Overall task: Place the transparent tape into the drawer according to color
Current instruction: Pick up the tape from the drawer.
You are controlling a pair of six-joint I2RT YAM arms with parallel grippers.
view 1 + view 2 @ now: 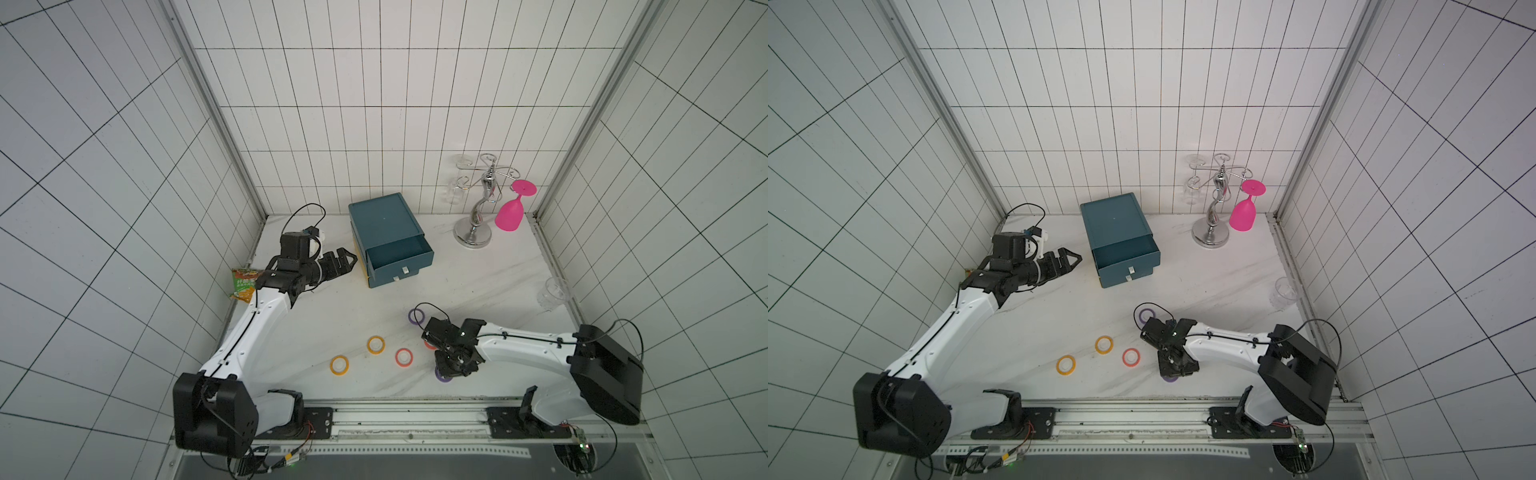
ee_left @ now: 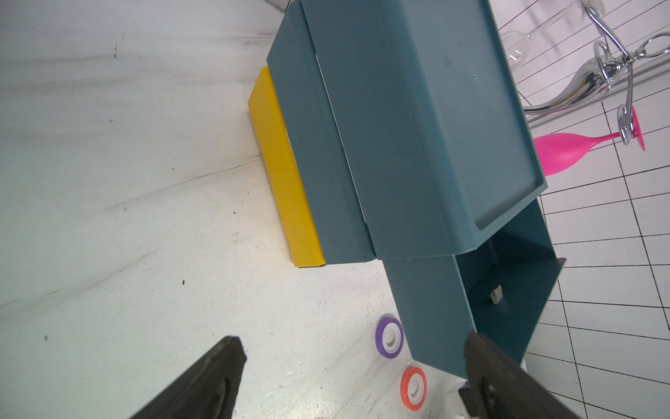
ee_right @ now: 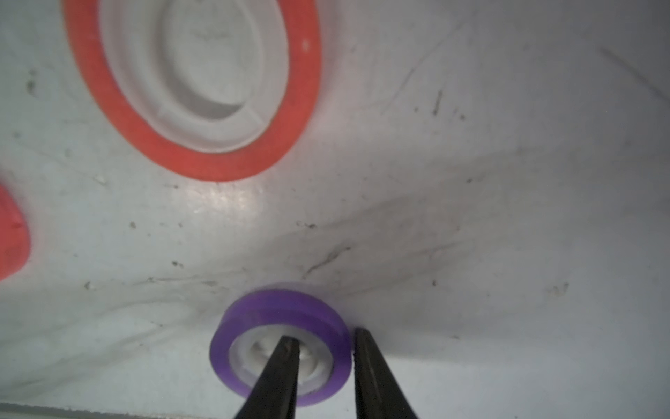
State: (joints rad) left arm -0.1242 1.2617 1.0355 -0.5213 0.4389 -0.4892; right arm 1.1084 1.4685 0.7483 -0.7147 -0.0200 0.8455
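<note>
Nearest the lens, your right gripper (image 3: 323, 335) stands astride the wall of a purple tape roll (image 3: 275, 308). One finger is down in the white core and the other is just outside the rim. The fingers are narrowly parted, and I cannot tell whether they have bitten. The roll lies flat at the front of the marble table (image 1: 478, 282), well apart from the teal drawer cabinet (image 1: 384, 220) at the back.

The cabinet's top drawer (image 1: 399, 259) is pulled out with nothing seen inside. The yellow drawer (image 2: 286, 174) beneath it is shut. The left gripper (image 2: 353, 341) hangs just beside the cabinet, fingers spread wide and holding nothing.

Loose on the table:
- second purple roll (image 1: 416, 316)
- red roll (image 1: 403, 357)
- hidden red roll (image 1: 428, 344), partly under your right gripper
- orange-yellow roll (image 1: 375, 345)
- outer orange-yellow roll (image 1: 339, 365)

Recommendation: pinch the wall squarely, since a skewed bite will likely flip so light a ring. Lift straight up, clear of the red neighbour. Confirm which drawer takes purple before you carry.
</note>
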